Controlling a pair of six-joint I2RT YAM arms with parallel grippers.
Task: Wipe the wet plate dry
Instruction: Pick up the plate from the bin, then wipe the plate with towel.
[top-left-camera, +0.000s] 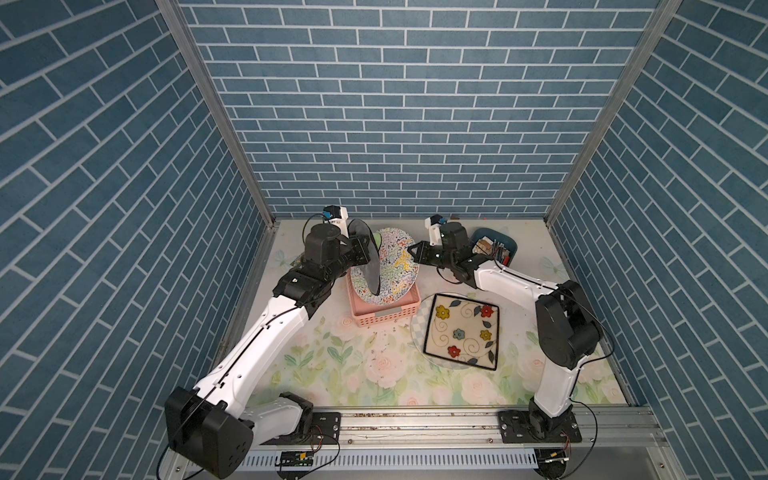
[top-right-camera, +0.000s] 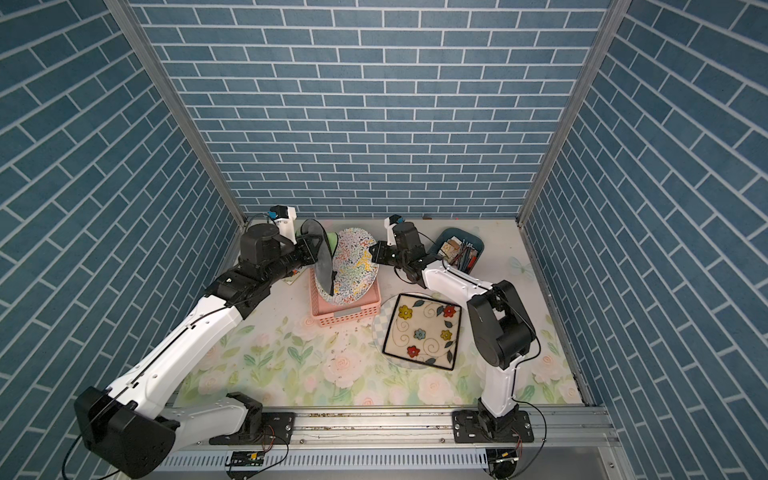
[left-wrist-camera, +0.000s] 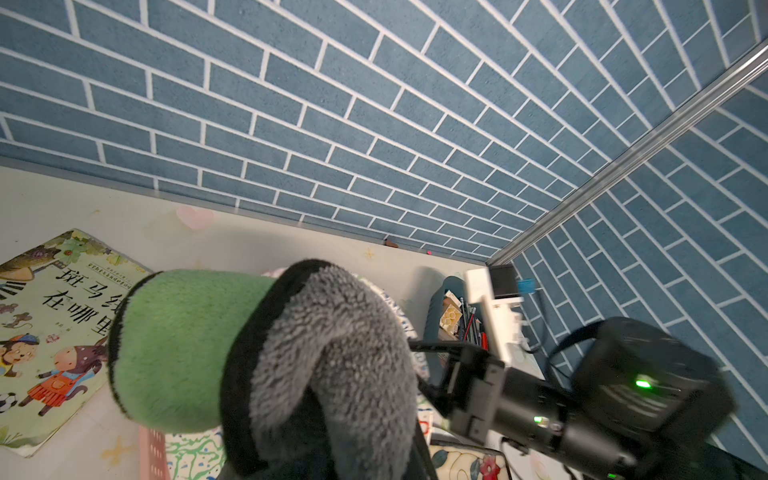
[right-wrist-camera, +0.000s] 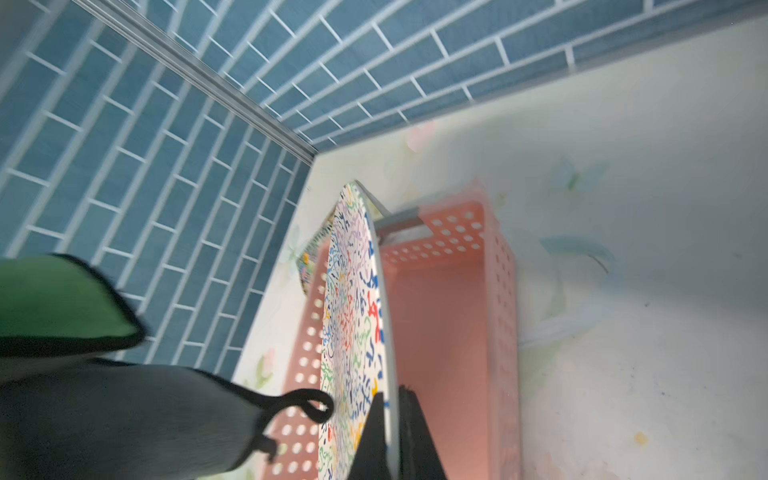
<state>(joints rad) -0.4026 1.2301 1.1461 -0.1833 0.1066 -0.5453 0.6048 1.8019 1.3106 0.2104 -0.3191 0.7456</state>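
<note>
The plate (top-left-camera: 397, 266) (top-right-camera: 359, 266) is round with a colourful squiggle pattern. It stands on edge, tilted, in a pink basket (top-left-camera: 386, 318) (right-wrist-camera: 440, 332). My right gripper (top-left-camera: 415, 250) (top-right-camera: 374, 252) (right-wrist-camera: 392, 432) is shut on the plate's (right-wrist-camera: 353, 311) rim, one finger on each face. My left gripper (top-left-camera: 360, 251) (top-right-camera: 309, 249) is shut on a grey and green fleece cloth (top-left-camera: 365, 257) (top-right-camera: 322, 257) (left-wrist-camera: 316, 353), which hangs clear of the patterned face. The cloth hides the left jaws in the left wrist view.
A square flowered plate (top-left-camera: 463, 330) lies on a round checked plate (top-left-camera: 417, 328) at the right front. At the back right sits a blue tray (top-left-camera: 509, 243) of pens. A picture book (left-wrist-camera: 45, 324) lies left of the basket, by the wall.
</note>
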